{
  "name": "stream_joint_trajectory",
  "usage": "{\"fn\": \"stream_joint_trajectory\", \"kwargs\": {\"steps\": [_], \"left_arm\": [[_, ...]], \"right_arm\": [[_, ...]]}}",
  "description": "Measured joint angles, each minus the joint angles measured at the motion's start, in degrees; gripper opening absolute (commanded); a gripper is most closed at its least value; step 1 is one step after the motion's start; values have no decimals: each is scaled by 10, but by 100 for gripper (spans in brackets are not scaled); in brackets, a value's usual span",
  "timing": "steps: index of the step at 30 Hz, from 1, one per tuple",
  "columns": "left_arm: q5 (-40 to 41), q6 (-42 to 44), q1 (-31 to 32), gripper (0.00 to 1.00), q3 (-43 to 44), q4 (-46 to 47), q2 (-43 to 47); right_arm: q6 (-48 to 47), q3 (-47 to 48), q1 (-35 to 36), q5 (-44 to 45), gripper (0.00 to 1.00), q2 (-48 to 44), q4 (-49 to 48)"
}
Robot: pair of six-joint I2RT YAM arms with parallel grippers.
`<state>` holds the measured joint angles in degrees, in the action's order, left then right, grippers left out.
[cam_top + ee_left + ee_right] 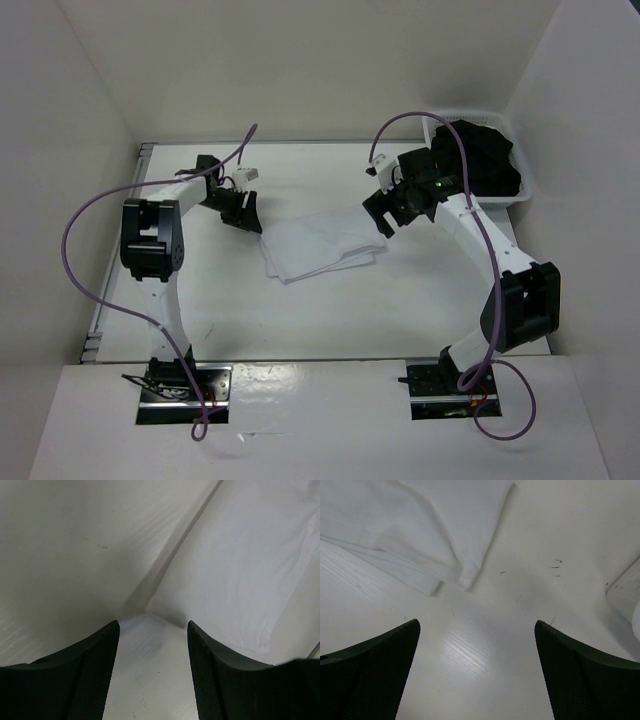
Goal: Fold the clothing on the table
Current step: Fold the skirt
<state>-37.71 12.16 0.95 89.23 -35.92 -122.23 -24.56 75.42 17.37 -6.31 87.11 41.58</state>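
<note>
From above, the table [330, 320] carries the clothing [322, 245] near its middle, a white garment lying flat in a rough, slightly skewed rectangle with layered edges showing along its near side. The left gripper [244, 214] sits at the garment's left edge and the right gripper [379, 216] at its right edge, the left low over the surface and the right raised well above it. In the far right corner stands a white basket [526, 194], and in it lies a black bundle of clothing [486, 155] that fills most of it and rises above the rim. The basket stands well apart from the white garment. In the left wrist view, the left gripper [153, 625] has its jaws partly apart with nothing between them. A corner of the clothing [250, 555] lies just ahead of the fingertips, and the fabric spreads up and to the right, its long edge running diagonally across the shaded table [60, 555]. In the right wrist view, the right gripper [477, 625] stands wide open over bare, lightly scuffed table [520, 630], gripping nothing. The clothing [420, 525] lies ahead and to the left, its folded, stacked hems and one corner clear of both fingers.
</note>
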Motion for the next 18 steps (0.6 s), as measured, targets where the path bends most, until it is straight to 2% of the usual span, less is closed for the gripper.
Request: {"fn": "stream_joint_trajectory", "kwargs": {"steps": [12, 18], "left_arm": [[-12, 1, 11, 62, 28, 4, -22], [-19, 16, 27, 51, 28, -4, -26]], "right_arm": [[3, 0, 0, -4, 99, 0, 0], [3, 0, 0, -4, 99, 0, 0]]}}
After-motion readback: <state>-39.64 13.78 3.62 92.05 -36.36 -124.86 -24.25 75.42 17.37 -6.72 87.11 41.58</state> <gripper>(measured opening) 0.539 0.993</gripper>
